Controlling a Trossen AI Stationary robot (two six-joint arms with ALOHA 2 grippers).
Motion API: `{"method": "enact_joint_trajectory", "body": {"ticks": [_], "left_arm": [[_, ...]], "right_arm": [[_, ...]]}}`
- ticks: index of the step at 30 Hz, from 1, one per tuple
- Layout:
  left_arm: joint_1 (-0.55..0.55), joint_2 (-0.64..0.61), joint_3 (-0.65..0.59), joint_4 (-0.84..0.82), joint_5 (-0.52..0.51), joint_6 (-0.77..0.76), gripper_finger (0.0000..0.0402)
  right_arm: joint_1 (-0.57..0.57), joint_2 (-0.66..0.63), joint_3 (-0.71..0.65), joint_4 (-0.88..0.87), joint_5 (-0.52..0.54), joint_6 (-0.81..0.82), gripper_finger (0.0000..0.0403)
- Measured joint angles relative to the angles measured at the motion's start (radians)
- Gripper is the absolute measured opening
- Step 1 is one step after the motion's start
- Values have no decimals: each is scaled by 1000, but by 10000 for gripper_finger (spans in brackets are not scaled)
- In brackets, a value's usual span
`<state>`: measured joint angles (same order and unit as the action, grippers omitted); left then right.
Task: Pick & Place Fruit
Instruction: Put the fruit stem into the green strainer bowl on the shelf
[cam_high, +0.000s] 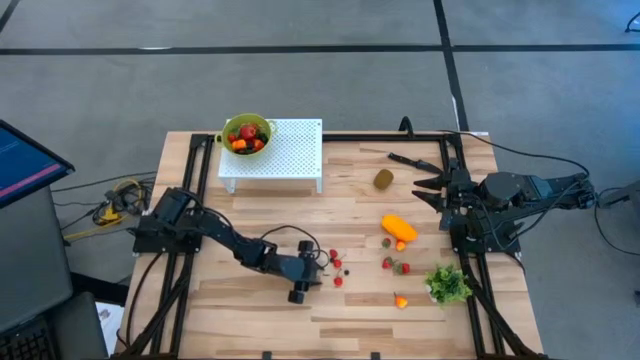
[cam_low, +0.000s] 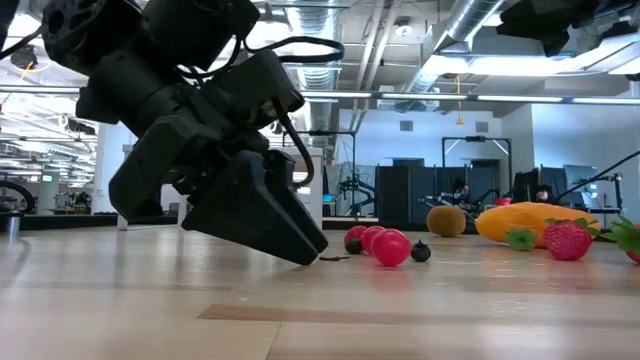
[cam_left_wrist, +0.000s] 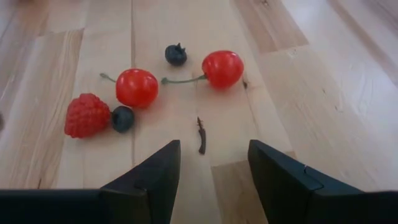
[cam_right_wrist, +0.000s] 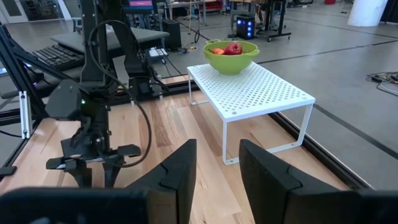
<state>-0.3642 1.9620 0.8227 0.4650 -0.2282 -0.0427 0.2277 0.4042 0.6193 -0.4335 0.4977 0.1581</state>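
Note:
My left gripper (cam_high: 318, 276) (cam_left_wrist: 212, 163) is open, tipped down with its fingertips close above the table (cam_low: 305, 252). Just ahead of it lie two red cherries (cam_left_wrist: 137, 88) (cam_left_wrist: 222, 68), a raspberry (cam_left_wrist: 86, 115) and two dark blueberries (cam_left_wrist: 122, 118) (cam_left_wrist: 176, 54), all resting on the wood; a small brown stem (cam_left_wrist: 201, 135) lies before the finger gap. The elongated orange fruit (cam_high: 398, 228), the kiwi (cam_high: 384, 179) and strawberries (cam_high: 396, 265) lie farther right. My right gripper (cam_high: 425, 190) (cam_right_wrist: 217, 167) is open and waits near the right edge, beside the kiwi.
A green bowl (cam_high: 247, 133) holding fruit stands on a white perforated rack (cam_high: 285, 152) at the far left. A black knife (cam_high: 410, 160) lies near the far right; a green leafy bunch (cam_high: 448, 285) and a small orange piece (cam_high: 400, 300) lie near right.

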Motion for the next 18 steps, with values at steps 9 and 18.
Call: {"method": "enact_joint_trajectory", "body": {"ticks": [9,18], "left_arm": [[31,2,-2,17,51,-21,173],[37,25,-2,71,53,-22,137]], "right_arm": [[0,0,0,0,0,0,116],[0,0,0,0,0,0,116]]}}
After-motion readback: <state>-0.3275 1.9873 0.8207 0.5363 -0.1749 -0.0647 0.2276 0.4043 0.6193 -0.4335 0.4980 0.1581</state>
